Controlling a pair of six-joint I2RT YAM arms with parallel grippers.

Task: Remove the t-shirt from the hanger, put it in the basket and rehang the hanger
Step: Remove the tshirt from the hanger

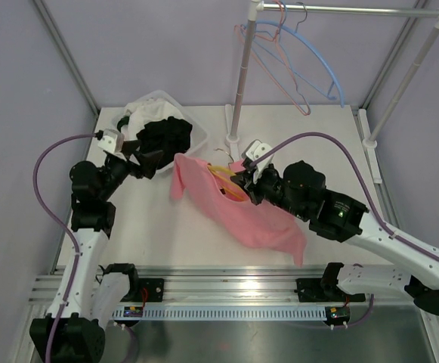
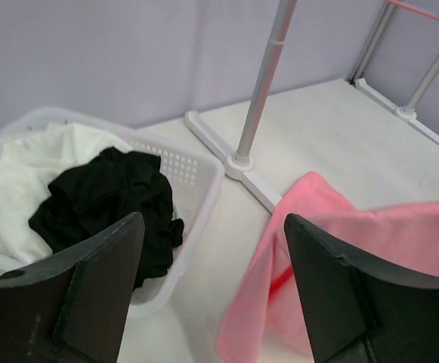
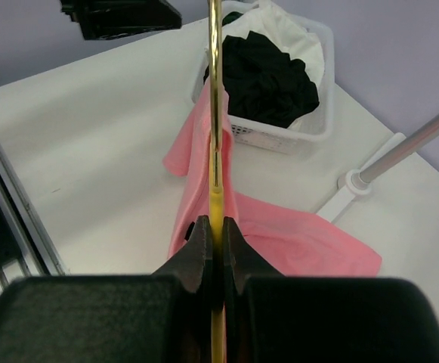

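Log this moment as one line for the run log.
left end effector: open, empty, near basket | right end effector: shut on yellow hanger | pink t-shirt: on hanger, trailing on table

1. Walls point(image 1: 166, 45): plain pale lilac panels, evenly lit, closing the back and both sides.
2. Table point(image 1: 159, 234): white matte top with soft, diffuse shadows.
3. Frame strut point(image 1: 64, 53): grey metal bar slanting up from the table's far left corner.
4. Clothes rack point(image 1: 242, 83): 2 uprights on flat white feet at the far right, joined by 1 horizontal bar.
5. Mounting rail point(image 1: 227, 291): slotted aluminium along the near edge.
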